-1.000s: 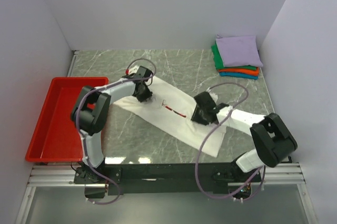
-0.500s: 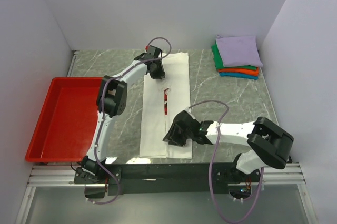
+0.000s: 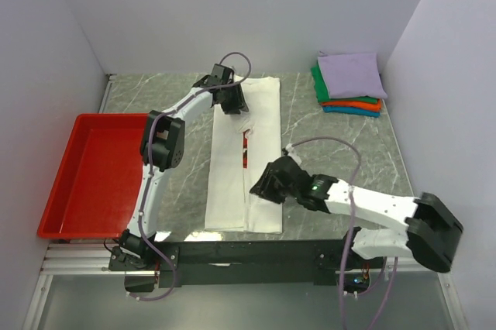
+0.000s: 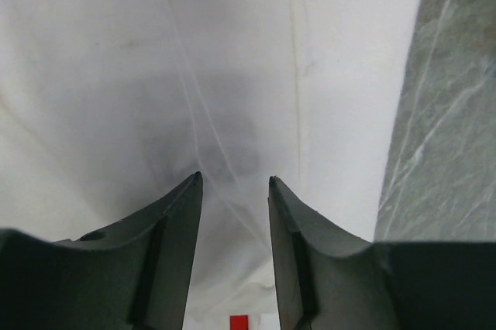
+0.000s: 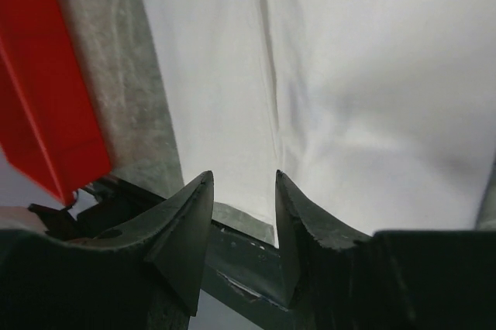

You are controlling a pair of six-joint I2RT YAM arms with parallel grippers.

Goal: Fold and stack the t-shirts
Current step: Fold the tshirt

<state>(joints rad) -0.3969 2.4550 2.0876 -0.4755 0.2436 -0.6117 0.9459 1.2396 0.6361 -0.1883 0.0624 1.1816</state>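
Note:
The white t-shirt lies folded into a long strip running from the table's far edge to its near edge, with a sliver of red print showing at the fold. My left gripper hovers over the strip's far end, jaws open and empty; the left wrist view shows white cloth under it. My right gripper is open and empty, above the strip's near part. A stack of folded t-shirts, lavender on top with green, orange and teal below, sits at the far right.
A red plastic tray stands at the left of the marble table. The black mounting rail runs along the near edge. White walls close in the sides and back.
A second ago both grippers held the shirt stretched diagonally. It now lies straight as a lengthwise strip. Both grippers have let go; the right one has lifted and moved slightly left.

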